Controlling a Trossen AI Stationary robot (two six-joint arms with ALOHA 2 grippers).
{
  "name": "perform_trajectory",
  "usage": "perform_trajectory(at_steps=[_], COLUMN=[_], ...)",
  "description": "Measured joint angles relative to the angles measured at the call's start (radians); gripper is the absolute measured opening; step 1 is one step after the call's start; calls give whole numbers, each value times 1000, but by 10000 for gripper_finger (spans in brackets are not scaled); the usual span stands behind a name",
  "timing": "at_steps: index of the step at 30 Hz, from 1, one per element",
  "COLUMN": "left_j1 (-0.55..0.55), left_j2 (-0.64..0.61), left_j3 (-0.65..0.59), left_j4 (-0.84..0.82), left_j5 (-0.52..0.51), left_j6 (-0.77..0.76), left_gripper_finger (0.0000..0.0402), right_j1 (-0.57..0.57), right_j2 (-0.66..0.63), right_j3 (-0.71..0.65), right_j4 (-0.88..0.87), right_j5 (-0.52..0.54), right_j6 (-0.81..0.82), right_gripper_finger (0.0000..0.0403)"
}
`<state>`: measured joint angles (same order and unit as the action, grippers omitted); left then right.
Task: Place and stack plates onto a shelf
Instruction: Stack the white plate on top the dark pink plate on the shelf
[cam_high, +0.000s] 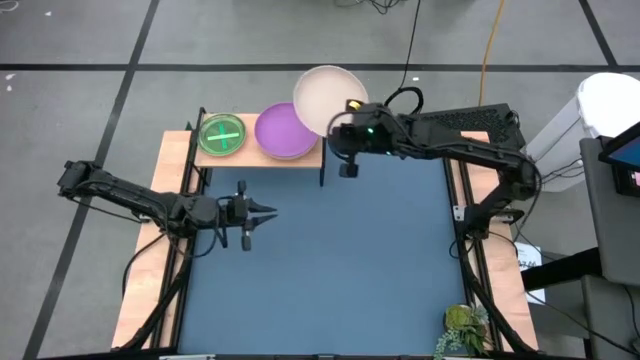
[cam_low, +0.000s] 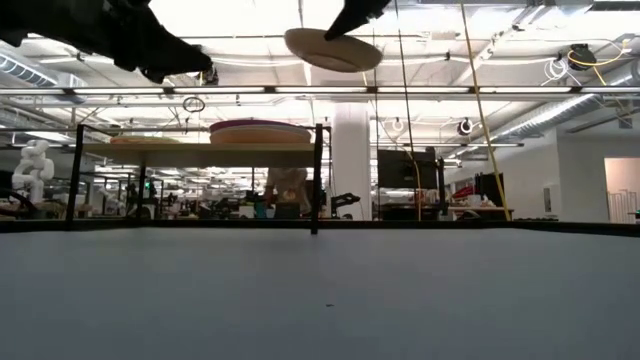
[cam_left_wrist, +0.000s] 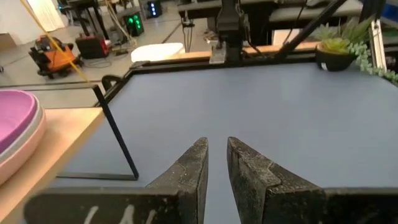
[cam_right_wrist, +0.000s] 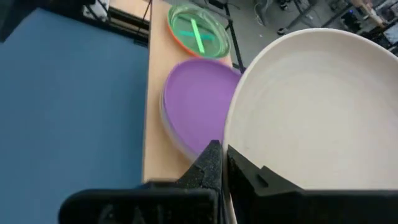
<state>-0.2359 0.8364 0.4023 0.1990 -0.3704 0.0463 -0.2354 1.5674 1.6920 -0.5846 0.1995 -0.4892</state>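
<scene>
The wooden shelf (cam_high: 305, 159) stands at the table's far edge. On its left end lies a green translucent plate (cam_high: 222, 134) on top of an orange one (cam_right_wrist: 180, 38). Beside it a purple plate (cam_high: 285, 130) tops a stack of large plates (cam_low: 260, 131). My right gripper (cam_high: 345, 122) is shut on a cream plate (cam_high: 328, 95), which hangs in the air over the shelf's right end (cam_low: 333, 48). My left gripper (cam_high: 270, 210) hovers slightly open over the blue table, near the shelf's left legs, touching nothing. My right gripper pinches the cream plate's rim (cam_right_wrist: 227, 149) between its two fingers, one on the upper face and one underneath. The fingers reach in at a downward slant from the table's right side. The plate is lifted clear above the shelf and slightly tilted.
The shelf's thin black legs (cam_high: 322, 172) stand on the blue table top (cam_high: 350, 260). A potted plant (cam_high: 465, 325) sits at the near right corner. Wooden strips (cam_high: 150, 270) run along both sides of the table. The shelf's right end beside the purple stack is bare wood (cam_right_wrist: 152, 124).
</scene>
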Motion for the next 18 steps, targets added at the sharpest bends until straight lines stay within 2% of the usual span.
perform_trajectory(at_steps=[10,18], left_j1=[0,0], left_j2=[-13,-29], left_j3=[0,0], left_j4=[-20,-49], left_j5=[-1,-1], left_j6=[25,11], left_gripper_finger=[67,67], right_j1=[-45,-72], right_j2=[192,285], right_j3=[212,267], right_j4=[-30,-14], right_j5=[-122,-197], right_j6=[-30,-40], right_gripper_finger=[0,0])
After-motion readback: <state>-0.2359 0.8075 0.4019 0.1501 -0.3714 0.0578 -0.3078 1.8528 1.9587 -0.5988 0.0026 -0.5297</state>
